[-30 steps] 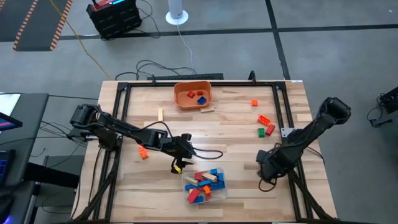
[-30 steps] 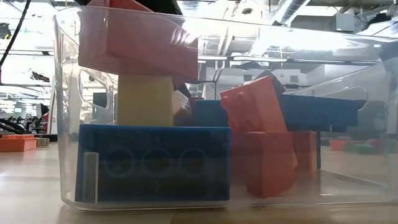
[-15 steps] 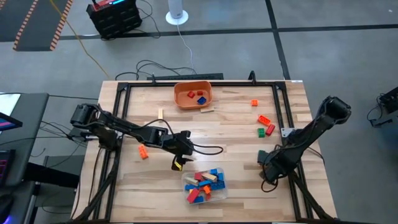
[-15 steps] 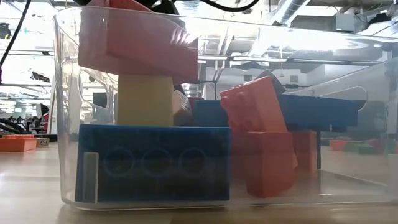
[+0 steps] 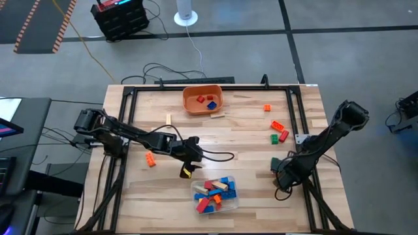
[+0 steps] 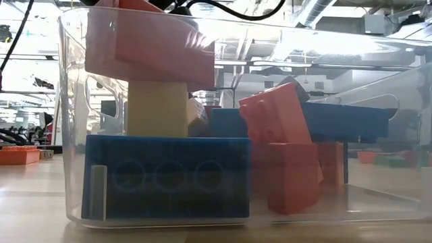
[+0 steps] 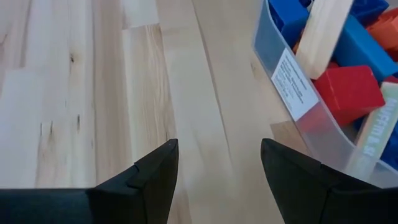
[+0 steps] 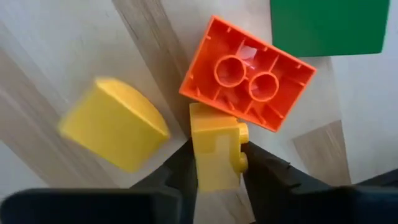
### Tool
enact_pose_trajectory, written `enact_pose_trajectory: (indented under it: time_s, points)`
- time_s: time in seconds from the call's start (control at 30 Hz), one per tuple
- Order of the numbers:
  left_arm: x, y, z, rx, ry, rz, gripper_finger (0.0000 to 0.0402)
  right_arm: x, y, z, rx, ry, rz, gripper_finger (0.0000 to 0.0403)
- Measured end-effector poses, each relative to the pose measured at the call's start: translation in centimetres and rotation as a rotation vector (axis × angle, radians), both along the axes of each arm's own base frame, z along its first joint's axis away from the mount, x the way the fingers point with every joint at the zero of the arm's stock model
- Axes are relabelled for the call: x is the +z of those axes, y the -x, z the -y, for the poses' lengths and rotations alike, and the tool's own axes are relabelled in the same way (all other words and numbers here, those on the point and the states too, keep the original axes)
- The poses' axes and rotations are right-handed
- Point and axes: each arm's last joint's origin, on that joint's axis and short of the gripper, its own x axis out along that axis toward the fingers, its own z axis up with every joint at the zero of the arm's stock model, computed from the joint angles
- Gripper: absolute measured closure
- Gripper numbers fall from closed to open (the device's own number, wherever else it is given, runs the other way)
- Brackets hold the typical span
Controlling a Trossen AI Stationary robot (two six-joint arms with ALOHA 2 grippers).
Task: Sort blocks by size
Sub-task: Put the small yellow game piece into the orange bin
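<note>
On the left, the left pincer (image 5: 187,171) hung just beside the clear tub (image 5: 233,198), its fingers spread and holding nothing over bare worktop (image 7: 74,93); judged from that, this arm waited or was lining up for its next pick out of the tub. The tub held a jumble of blocks (image 5: 214,193): blue, red and orange bricks with a tan piece lying among them. Farther back, the orange bowl (image 5: 203,100) held a red and a blue brick. On the right, the right pincer (image 8: 217,163) was low over the worktop, its fingers clamped on a small yellow brick (image 8: 214,148) that touched an upturned orange brick (image 8: 247,74), with a green block (image 8: 326,25) and a yellow piece (image 8: 114,132) near. The step in hand looked like a pick; next would be a clean lift without dragging the orange neighbour.
</note>
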Motion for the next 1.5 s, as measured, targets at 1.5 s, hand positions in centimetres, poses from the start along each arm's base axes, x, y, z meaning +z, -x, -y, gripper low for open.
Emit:
enact_pose_trajectory:
  time_s: [1.5]
  points:
    - [6.2, -1.8, 0.3, 0.282, -1.011, 0.446, 0.018, 14.2, -14.8, 7.4, 0.128, 0.253, 1.377, 0.027]
